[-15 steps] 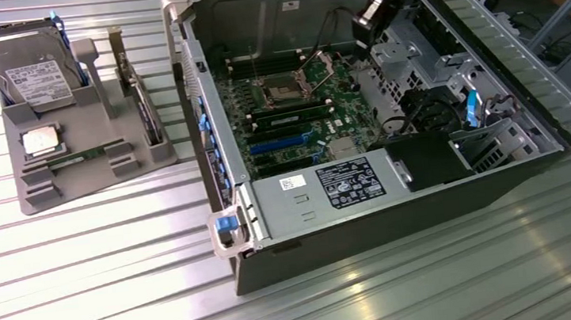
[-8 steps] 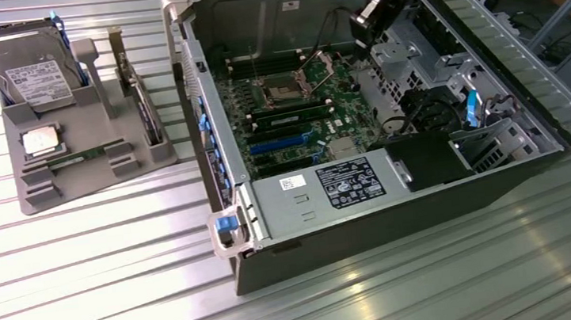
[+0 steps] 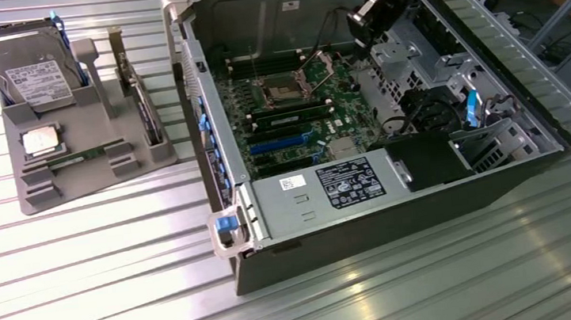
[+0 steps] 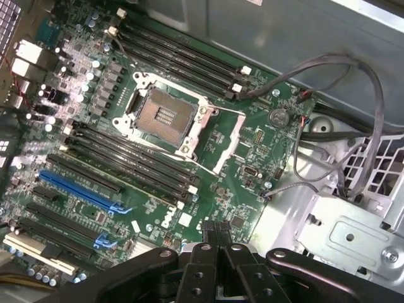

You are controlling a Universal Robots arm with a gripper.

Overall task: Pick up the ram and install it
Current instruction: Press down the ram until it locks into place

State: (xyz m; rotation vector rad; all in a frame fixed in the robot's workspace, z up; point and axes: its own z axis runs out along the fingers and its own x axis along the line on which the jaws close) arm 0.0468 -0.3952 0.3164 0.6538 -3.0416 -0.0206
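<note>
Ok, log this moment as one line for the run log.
end effector: shut, empty | location: above motherboard inside open case | ram: on grey tray, beside CPU chip

An open computer case (image 3: 375,198) lay on the counter (image 3: 94,260). Beside it, a grey holder (image 3: 75,178) carried a hard drive (image 3: 30,71) and a CPU (image 3: 41,142).

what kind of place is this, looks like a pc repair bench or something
Probably a robot test bench for computer assembly, not a repair shop. An open computer case lies on a slatted metal table, and a grey fixture tray holds parts such as a hard drive and a CPU chip.
</note>
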